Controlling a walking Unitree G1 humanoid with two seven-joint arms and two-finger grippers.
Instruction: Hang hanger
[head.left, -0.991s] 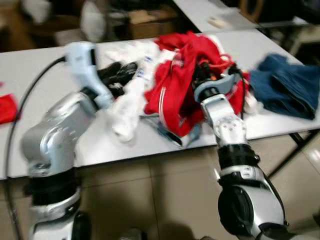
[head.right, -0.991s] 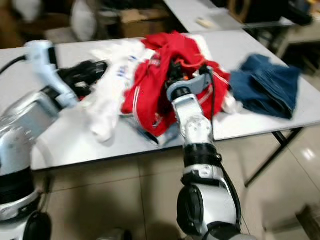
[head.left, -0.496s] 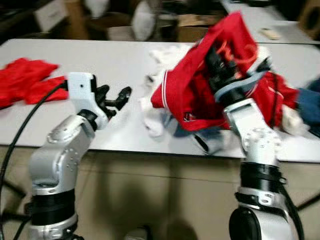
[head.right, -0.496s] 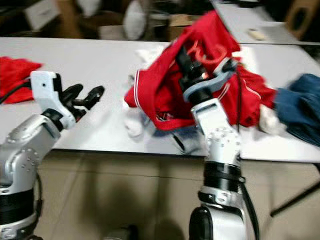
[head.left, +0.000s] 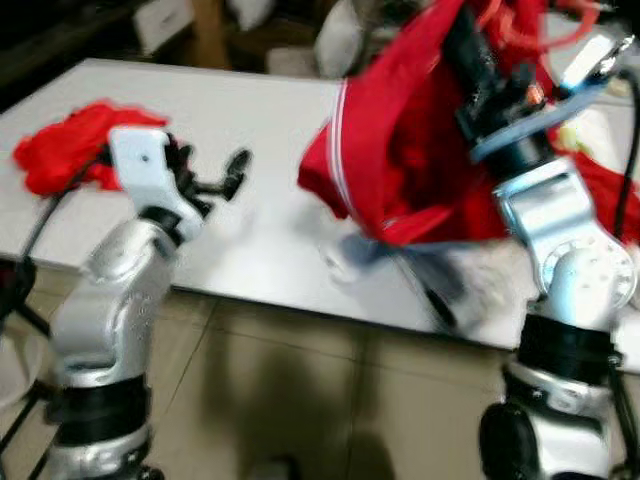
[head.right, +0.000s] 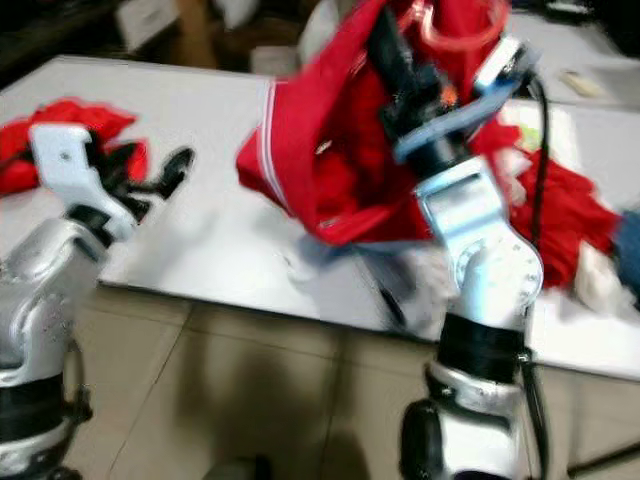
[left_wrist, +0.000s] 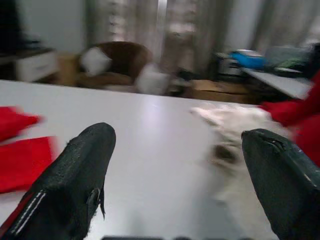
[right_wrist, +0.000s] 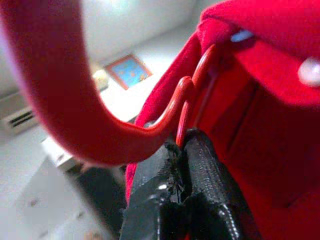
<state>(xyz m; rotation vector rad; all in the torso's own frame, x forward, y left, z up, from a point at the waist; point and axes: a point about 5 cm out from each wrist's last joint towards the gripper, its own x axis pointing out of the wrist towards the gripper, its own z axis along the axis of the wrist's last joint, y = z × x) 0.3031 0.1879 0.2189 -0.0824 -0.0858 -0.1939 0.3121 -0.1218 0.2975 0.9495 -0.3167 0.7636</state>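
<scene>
Right wrist view shows the right gripper with its jaws closed on the red wire hanger, a red garment draped around it. The left gripper holds its jaws wide apart above the white table, gripping nothing.

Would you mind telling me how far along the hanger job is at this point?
Done: the right pincer is shut on the red hanger, with the red shirt lifted above the white table. In hand: carrying it. The left pincer is open and idle. Left: hanging it up; no rail in view.
</scene>
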